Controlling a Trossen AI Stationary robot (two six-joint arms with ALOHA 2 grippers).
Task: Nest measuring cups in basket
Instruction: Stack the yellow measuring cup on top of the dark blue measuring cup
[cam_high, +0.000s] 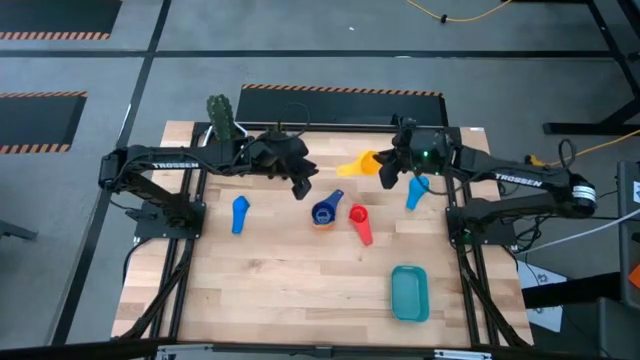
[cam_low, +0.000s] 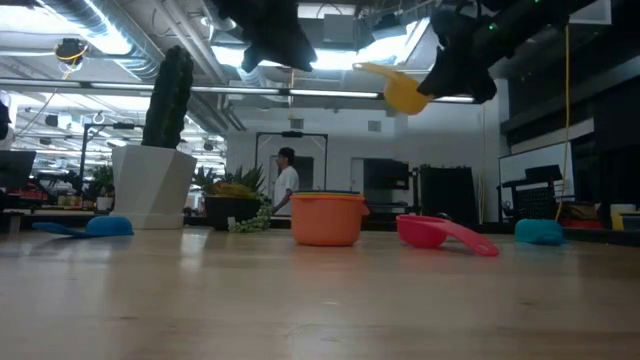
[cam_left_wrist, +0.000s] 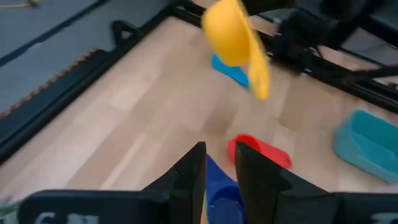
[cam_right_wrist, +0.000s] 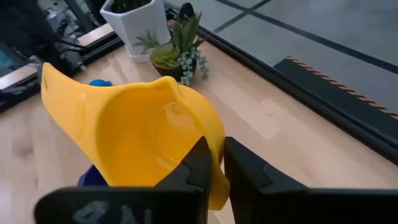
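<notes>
— What's the setting?
— A pale wood-plank table (cam_high: 300, 280) in a workshop with striped floor tape. At its far edge stand a white faceted plant pot (cam_low: 152, 185) and a small leafy plant (cam_right_wrist: 176, 55).

— And the cups?
— Smooth plastic scoops with short handles. The dark blue cup (cam_high: 325, 210) sits inside the orange cup (cam_low: 327, 218) mid-table. The red cup (cam_high: 360, 222) lies just beside them. One light blue cup (cam_high: 239, 214) lies left, another blue cup (cam_high: 416, 192) right. The teal basket (cam_high: 409, 292), a rounded tray, sits near the front right.

— The grippers?
— The right gripper (cam_high: 388, 172) is clamped on the yellow cup's (cam_high: 360, 164) rim, holding it in the air. The left gripper (cam_high: 302, 187) hangs above the dark blue cup, fingers slightly parted, gripping nothing.
</notes>
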